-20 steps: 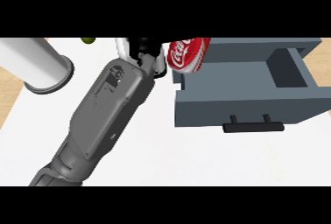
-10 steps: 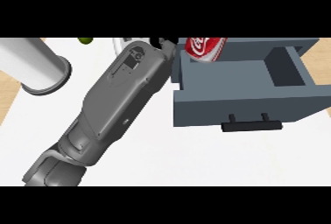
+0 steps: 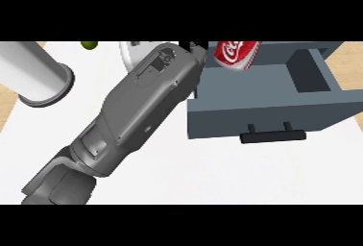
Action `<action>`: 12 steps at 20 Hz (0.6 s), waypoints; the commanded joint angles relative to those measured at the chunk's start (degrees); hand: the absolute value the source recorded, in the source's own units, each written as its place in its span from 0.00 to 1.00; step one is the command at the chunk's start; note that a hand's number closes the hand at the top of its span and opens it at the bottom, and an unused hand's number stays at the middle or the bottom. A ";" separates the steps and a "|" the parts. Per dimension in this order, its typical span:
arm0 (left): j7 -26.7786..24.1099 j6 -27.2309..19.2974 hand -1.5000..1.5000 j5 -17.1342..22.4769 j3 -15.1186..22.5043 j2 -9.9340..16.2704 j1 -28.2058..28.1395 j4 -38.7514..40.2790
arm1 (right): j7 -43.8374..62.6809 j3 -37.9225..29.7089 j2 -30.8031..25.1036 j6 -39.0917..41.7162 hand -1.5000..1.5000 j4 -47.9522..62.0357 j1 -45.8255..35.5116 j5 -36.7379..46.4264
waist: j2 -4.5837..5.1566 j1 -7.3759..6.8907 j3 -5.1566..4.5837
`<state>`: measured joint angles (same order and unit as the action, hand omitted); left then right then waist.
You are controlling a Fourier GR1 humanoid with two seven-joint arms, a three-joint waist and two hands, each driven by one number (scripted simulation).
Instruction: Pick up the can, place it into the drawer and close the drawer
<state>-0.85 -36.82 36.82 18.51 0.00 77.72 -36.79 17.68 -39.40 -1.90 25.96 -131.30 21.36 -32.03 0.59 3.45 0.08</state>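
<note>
A red cola can point(image 3: 237, 54) hangs tilted over the back left corner of the open blue-grey drawer point(image 3: 262, 103), at the view's top edge. My left hand point(image 3: 193, 46) shows only as black fingers right beside the can, curled on its left side; the rest is hidden behind the grey forearm point(image 3: 135, 110), which runs from the lower left up to the can. The drawer is pulled out toward me, with its black handle point(image 3: 273, 134) on the front face and its hollow inside point(image 3: 312, 72) visible at the right. My right hand does not show.
A tall white cylinder point(image 3: 39, 72) stands on the white counter point(image 3: 234, 173) at the upper left. Behind the forearm sit a white round object point(image 3: 131, 53) and a small green thing point(image 3: 89, 45). Wooden floor shows past the counter's left and right edges.
My left forearm has swung to the right, carrying the can from beside the drawer's left wall to above its back left corner. The drawer has not moved.
</note>
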 commanded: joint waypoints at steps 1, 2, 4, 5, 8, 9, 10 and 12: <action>-1.60 -0.60 1.00 3.78 2.99 0.00 2.08 4.70 | 2.39 -0.41 -2.24 -0.45 0.00 -0.52 -0.70 -1.54 | 0.19 0.75 0.01; -3.78 -0.18 1.00 3.80 3.11 0.00 1.40 4.98 | -0.64 1.09 1.78 -0.45 0.00 -2.37 1.55 -0.01 | 0.12 0.81 0.02; -2.55 -1.42 1.00 6.35 5.28 0.00 3.60 5.82 | 0.86 0.66 -1.20 -0.43 0.00 0.47 -2.02 0.63 | 0.31 1.09 0.04; -3.35 -1.94 1.00 8.03 6.73 0.00 1.78 4.73 | 2.09 0.96 -0.86 -1.46 0.00 -0.94 -1.96 -0.35 | 0.22 1.08 0.02; -2.72 -3.01 1.00 9.85 8.82 0.00 2.73 6.34 | 0.93 0.51 -2.16 -1.33 0.00 2.64 -3.99 1.40 | 0.35 1.05 0.05; -3.57 -4.21 1.00 10.52 10.51 0.00 1.06 5.73 | 0.55 -0.54 -0.51 -0.43 0.00 -0.76 -0.71 -0.93 | 0.15 1.69 0.04; -2.47 -2.59 1.00 10.14 10.95 0.00 2.87 7.59 | -0.04 0.57 -0.90 -0.81 0.00 1.01 -3.23 1.82 | 0.31 1.04 0.05; -3.94 -5.94 1.00 11.58 13.17 0.00 2.46 7.60 | 0.19 1.88 0.12 0.24 0.00 1.11 -2.31 1.87 | 0.55 2.51 0.10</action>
<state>-4.04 -40.37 46.37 28.40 0.01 79.65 -30.71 18.59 -37.87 -2.06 24.95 -131.40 18.91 -30.62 0.93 4.88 0.12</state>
